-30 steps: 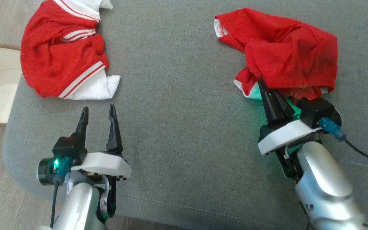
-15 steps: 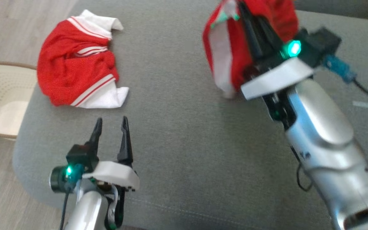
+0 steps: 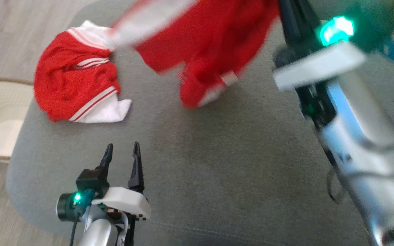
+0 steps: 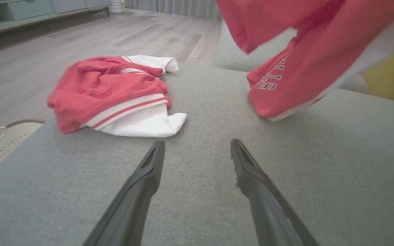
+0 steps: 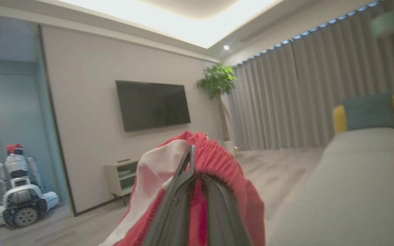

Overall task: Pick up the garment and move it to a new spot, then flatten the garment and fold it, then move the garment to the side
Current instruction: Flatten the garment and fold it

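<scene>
Right gripper clamps second garment aloft; left gripper gapes empty. Jersey crumpled, axis indeterminate, near sleeve pointing right.

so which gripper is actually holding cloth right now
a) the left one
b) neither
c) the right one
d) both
C: the right gripper is shut on the red garment with white edging and holds it up off the grey cushion, while the left gripper stands open with nothing between its fingers, short of the white-sleeved jersey.
</scene>
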